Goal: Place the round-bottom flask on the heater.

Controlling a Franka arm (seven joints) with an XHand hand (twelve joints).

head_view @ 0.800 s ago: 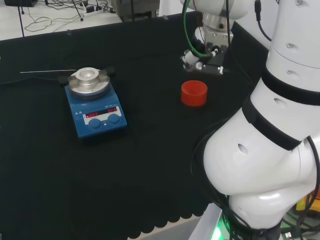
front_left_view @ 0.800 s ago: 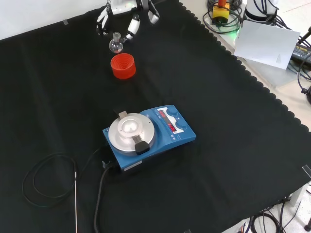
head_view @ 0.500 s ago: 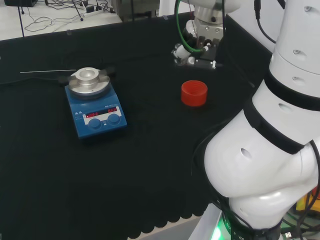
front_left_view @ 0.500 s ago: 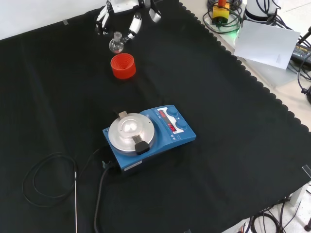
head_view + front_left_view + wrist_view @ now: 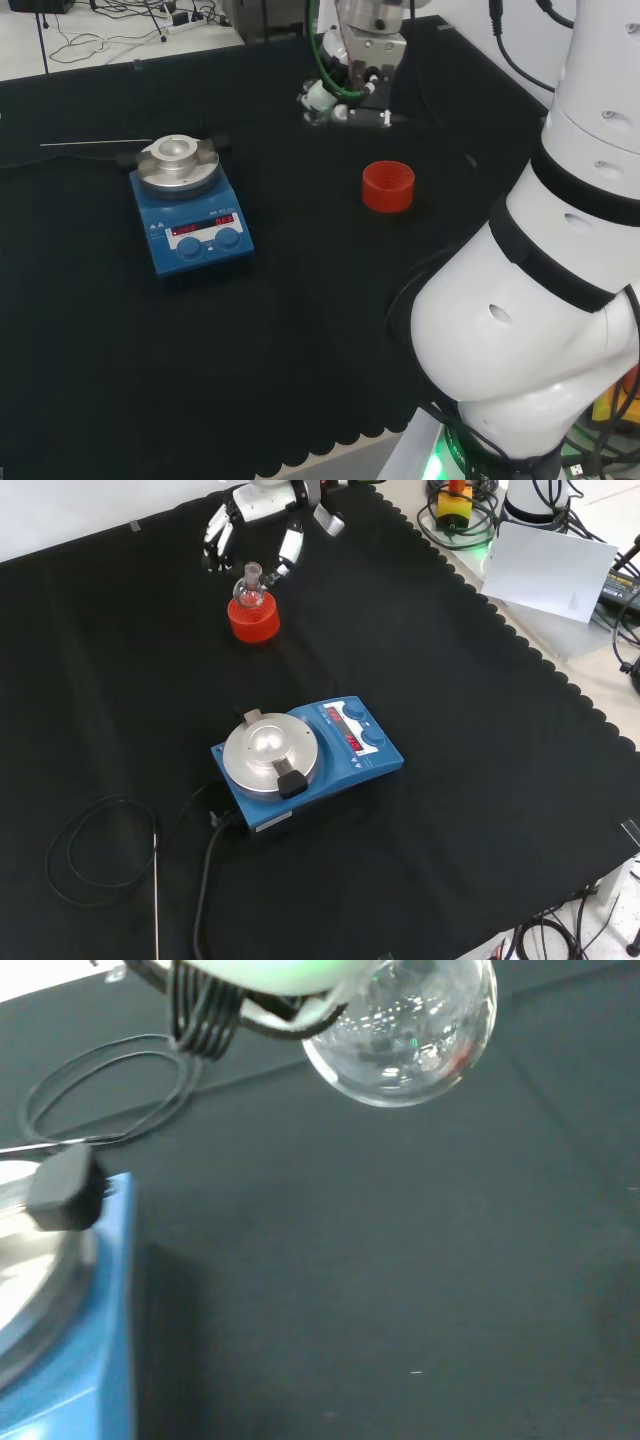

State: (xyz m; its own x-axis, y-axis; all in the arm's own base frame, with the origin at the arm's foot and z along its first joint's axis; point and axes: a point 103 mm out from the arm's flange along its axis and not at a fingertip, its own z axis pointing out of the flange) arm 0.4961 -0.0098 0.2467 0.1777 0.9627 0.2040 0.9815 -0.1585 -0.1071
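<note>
The clear round-bottom flask (image 5: 250, 585) hangs in the air, held at its neck by the hand (image 5: 262, 500), whose fingers (image 5: 290, 546) curl down round it. In the front view it overlaps the red ribbed stand (image 5: 253, 621). The head view puts the hand (image 5: 357, 88) and flask (image 5: 317, 98) left of the red stand (image 5: 388, 186) and right of the heater (image 5: 190, 215). The blue heater (image 5: 305, 765) has a round metal plate (image 5: 270, 753) with nothing on it. In the wrist view the flask's bulb (image 5: 410, 1030) is close, with the heater's blue edge (image 5: 70, 1360) beyond.
A black cable (image 5: 90, 850) and a thin metal probe (image 5: 155, 890) lie on the cloth beside the heater in the front view. A white sheet (image 5: 550, 565) and cables sit past the cloth's scalloped edge. The arm's white links (image 5: 560, 250) stand at the head view's right.
The hand has carried the flask left in the head view, off the spot above the red stand and toward the heater. In the front view the flask has come nearer.
</note>
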